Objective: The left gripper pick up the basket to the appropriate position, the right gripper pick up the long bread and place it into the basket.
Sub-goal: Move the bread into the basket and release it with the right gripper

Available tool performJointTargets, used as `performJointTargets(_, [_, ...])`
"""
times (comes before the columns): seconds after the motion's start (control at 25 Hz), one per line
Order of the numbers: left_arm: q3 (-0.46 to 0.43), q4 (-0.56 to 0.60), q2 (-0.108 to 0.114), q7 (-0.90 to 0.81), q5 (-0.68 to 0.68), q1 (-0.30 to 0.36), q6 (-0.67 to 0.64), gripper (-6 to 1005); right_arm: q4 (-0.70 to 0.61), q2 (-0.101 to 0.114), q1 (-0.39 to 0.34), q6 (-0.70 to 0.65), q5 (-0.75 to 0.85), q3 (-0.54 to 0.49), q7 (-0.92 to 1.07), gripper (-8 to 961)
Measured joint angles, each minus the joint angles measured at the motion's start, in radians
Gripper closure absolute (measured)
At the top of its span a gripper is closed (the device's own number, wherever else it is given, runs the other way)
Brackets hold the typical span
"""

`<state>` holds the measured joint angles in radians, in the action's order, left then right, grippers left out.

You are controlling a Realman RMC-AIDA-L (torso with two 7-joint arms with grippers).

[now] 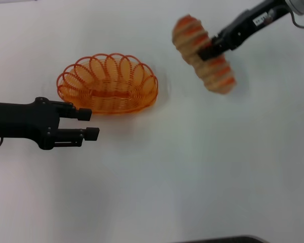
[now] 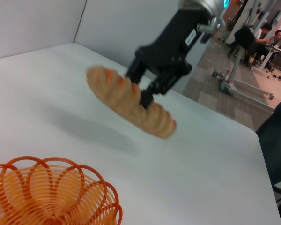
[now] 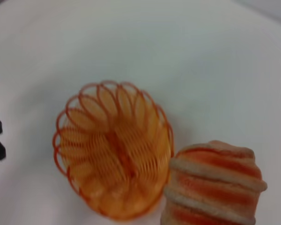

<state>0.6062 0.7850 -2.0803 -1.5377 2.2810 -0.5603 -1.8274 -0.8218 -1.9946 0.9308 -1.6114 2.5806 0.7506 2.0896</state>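
We see a small white label on the right claw [image 1: 209, 50], its print too small to read, and this claw is clamped across the middle of the long bread [image 1: 203, 54], holding it tilted above the white worktop [image 1: 192, 167]. Our left claw [image 1: 89, 124] hangs with its fingers apart just beside the near rim of the basket [image 1: 108, 83], which stands empty on the worktop, well apart from the bread.
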Motion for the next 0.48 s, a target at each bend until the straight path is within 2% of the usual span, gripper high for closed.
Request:
performJointTargets(0.16, [0.006, -0.003, 0.001, 0.000, 0.000, -0.001, -0.006, 426, -0.005, -0.013, 0.036, 0.061, -0.042, 0.012, -0.141, 529])
performJointTargets(0.32, [0.008, -0.005, 0.003, 0.004, 0.001, -0.004, -0.006, 426, 0.000, -0.035, 0.083, 0.124, -0.079, 0.022, -0.279, 575])
performJointTargets(0.48, [0.009, -0.010, 0.003, 0.011, 0.002, -0.008, 0.000, 425, 0.015, -0.062, 0.125, 0.173, -0.100, 0.091, -0.379, 607])
